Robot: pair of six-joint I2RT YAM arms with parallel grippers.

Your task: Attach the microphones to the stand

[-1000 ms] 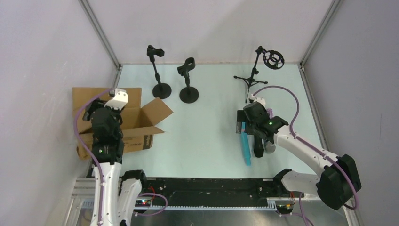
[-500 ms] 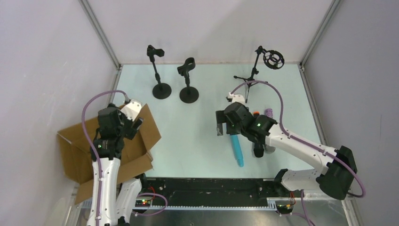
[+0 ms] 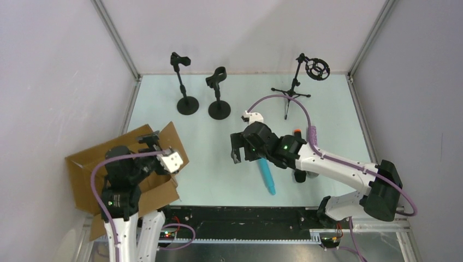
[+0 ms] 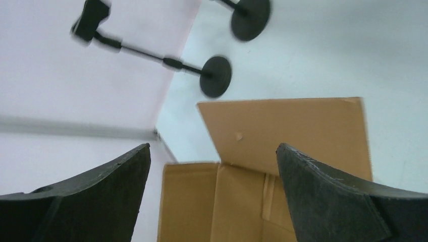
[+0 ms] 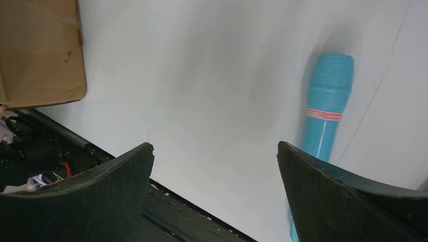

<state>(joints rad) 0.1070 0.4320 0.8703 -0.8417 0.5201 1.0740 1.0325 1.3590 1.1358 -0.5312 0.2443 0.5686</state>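
Left end effector (image 4: 213, 148) stands wide open and empty over the cardboard box (image 4: 282, 131). Right end effector (image 5: 214, 146) stands wide open and empty; the light blue microphone (image 5: 325, 101) lies flat on the desk (image 5: 202, 60) by it.

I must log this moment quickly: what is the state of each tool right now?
Left tool: open, holding nothing.
Right tool: open, holding nothing; the blue microphone lies ungripped below it.
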